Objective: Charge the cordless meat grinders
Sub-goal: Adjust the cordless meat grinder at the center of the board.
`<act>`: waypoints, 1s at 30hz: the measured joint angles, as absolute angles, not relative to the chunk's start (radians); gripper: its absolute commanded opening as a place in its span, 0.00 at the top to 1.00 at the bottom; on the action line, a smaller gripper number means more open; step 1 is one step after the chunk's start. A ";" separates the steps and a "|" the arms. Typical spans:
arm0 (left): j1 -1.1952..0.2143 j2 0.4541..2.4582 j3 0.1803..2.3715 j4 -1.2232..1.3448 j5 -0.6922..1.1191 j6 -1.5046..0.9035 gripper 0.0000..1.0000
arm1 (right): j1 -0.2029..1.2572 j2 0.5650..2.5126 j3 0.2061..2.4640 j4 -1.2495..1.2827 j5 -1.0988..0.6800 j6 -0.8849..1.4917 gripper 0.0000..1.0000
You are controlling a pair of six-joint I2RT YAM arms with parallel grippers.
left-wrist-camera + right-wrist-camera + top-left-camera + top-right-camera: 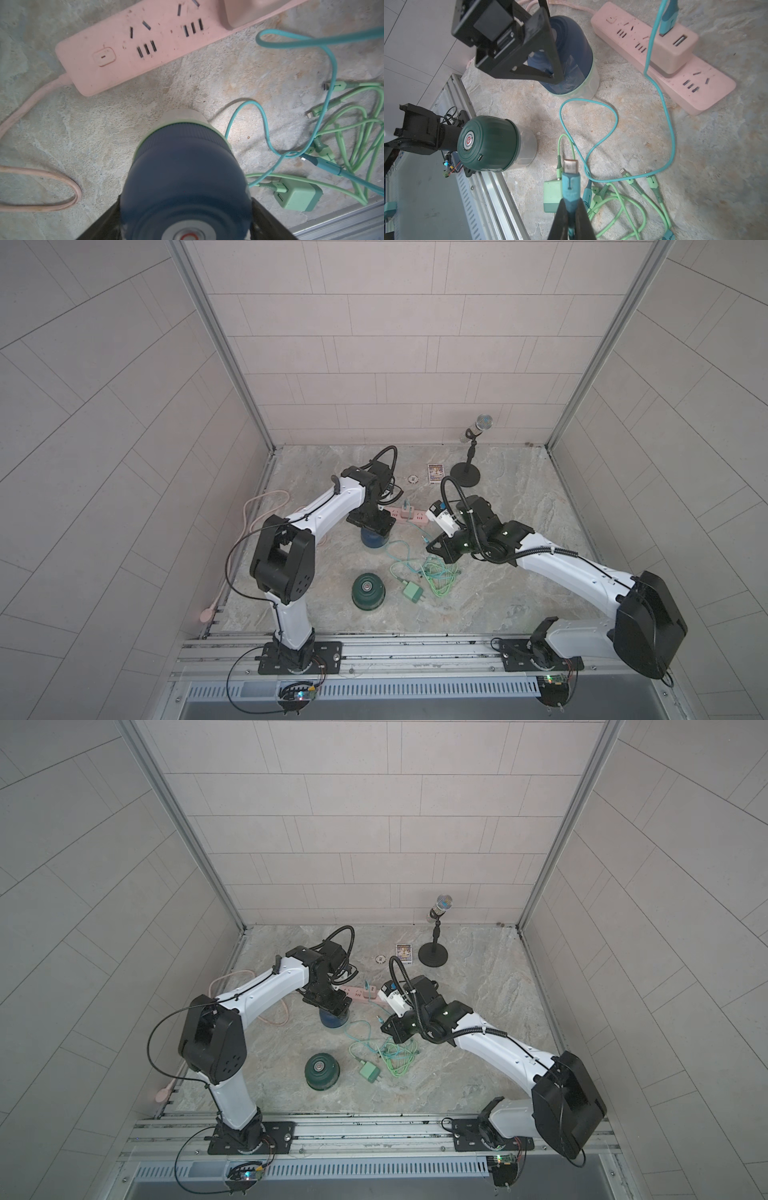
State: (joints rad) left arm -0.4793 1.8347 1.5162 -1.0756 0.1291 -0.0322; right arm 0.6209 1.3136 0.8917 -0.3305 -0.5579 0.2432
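The dark blue cordless meat grinder [374,540] [332,1020] [185,166] stands on the stone table just in front of the pink power strip [409,515]. My left gripper [371,526] [185,207] reaches down over it, jaws wide, one finger close against each side; whether they press on it does not show. The dark green grinder [368,591] [488,143] stands alone nearer the front, with a small port on its side. My right gripper [434,548] [571,209] is shut on the teal cable's plug [571,176], held above the table right of the blue grinder.
The teal cable [668,116] runs to a pink adapter [675,49] on the strip. A green adapter [412,593] and tangled green cables [440,576] lie between the arms. A microphone stand [467,477] and a small card [435,472] are at the back.
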 measured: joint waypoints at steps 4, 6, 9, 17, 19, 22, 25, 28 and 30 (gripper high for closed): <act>-0.476 1.851 1.543 -1.111 0.117 -0.144 0.27 | 0.621 1.314 0.892 -0.323 -0.561 0.242 0.94; -0.468 1.853 1.546 -1.123 0.105 -0.215 0.27 | 0.621 1.314 0.892 -0.320 -0.562 0.240 0.94; -0.435 1.849 1.546 -1.139 0.100 -0.326 0.28 | 0.621 1.314 0.892 -0.318 -0.565 0.238 0.94; -0.338 1.840 1.546 -1.165 0.083 -0.627 0.34 | 0.621 1.312 0.887 -0.303 -0.587 0.237 0.94; -0.339 1.838 1.546 -1.163 0.090 -0.714 0.35 | 0.621 1.308 0.870 -0.293 -0.595 0.238 0.94; -0.341 1.835 1.536 -1.145 0.113 -0.832 0.36 | 0.621 1.301 0.848 -0.287 -0.601 0.240 0.94; -0.346 1.800 1.481 -1.099 0.134 -0.972 0.36 | 0.621 1.295 0.840 -0.284 -0.601 0.240 0.94; -0.362 1.763 1.435 -1.082 0.128 -1.093 0.35 | 0.621 1.279 0.834 -0.275 -0.602 0.240 0.94; -0.377 1.750 1.419 -1.076 0.118 -1.164 0.30 | 0.621 1.268 0.828 -0.267 -0.603 0.240 0.94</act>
State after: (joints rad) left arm -0.3771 1.7500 1.4193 -1.0763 0.1177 -1.1637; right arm 0.6209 1.2682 0.8284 -0.2672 -0.6025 0.2398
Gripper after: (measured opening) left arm 0.879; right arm 0.075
